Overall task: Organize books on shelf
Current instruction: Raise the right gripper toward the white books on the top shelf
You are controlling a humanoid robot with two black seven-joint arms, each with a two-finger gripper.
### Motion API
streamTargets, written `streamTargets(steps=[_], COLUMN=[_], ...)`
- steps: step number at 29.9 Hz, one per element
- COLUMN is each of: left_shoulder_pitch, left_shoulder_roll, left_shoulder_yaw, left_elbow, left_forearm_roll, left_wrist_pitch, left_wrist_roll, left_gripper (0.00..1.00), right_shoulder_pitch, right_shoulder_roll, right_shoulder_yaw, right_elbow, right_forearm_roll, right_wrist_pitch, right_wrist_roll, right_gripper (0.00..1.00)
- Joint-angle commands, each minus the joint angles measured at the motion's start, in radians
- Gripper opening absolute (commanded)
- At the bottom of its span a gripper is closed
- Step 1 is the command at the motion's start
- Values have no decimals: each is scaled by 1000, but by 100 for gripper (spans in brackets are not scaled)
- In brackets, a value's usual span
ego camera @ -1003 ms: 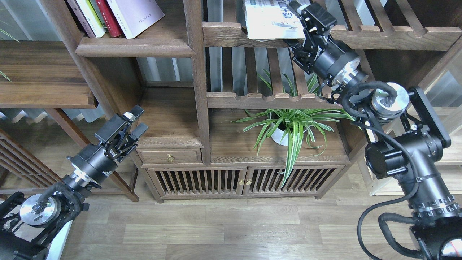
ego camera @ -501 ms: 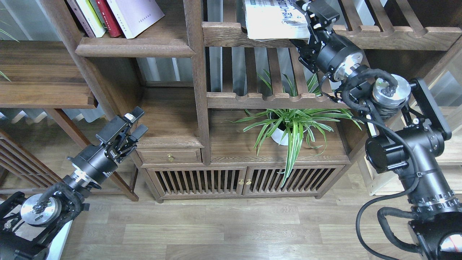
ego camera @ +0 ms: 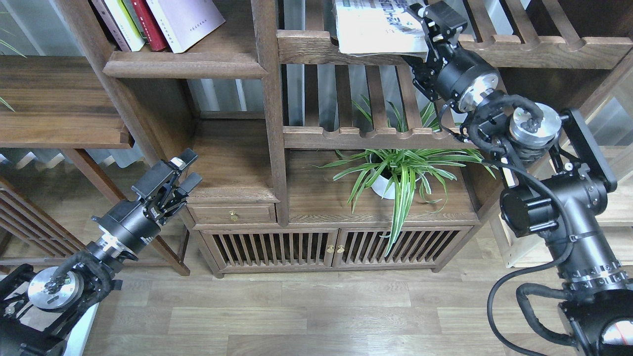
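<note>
Books are found in two places: a large white book (ego camera: 376, 27) with dark characters lies on the upper slatted rack (ego camera: 519, 49), its right edge clamped by the right gripper (ego camera: 424, 22); smaller paperbacks (ego camera: 163, 20) lean on the solid shelf (ego camera: 185, 66). The left gripper (ego camera: 173, 175) is held low, wide open, empty.

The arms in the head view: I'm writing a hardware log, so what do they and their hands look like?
Both arms are matte black, built of thick cylindrical segments with silver metal joint caps and black corrugated cables looped outside. The left hand has two flat black fingers, one with a pale tip, above small white lettering. The right hand is blocky and black behind a silver ring.
</note>
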Motion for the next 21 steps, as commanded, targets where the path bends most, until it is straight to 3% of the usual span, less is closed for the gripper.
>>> streamTargets(steps=[1,8,17,21], left_shoulder_pitch=[-1,3,2,2], left_shoulder_roll=[-1,0,-1,-1], left_shoulder_yaw=[-2,-7,-2,-2], left_elbow=[0,0,0,0], left_forearm_roll=[0,0,0,1], left_wrist_pitch=[0,0,0,0], left_wrist_roll=[-2,-2,0,0], left_gripper=[97,97,97,97], right_shoulder_pitch=[13,41,43,41], right_shoulder_roll=[0,3,2,-3], right_shoulder_yaw=[-2,-3,-2,-2], right_elbow=[-7,-25,-28,-30], right_forearm_roll=[-1,-1,0,0], right_wrist_pitch=[-23,-34,-34,-31], right_wrist_roll=[0,-2,-9,-12], right_gripper=[89,88,72,70])
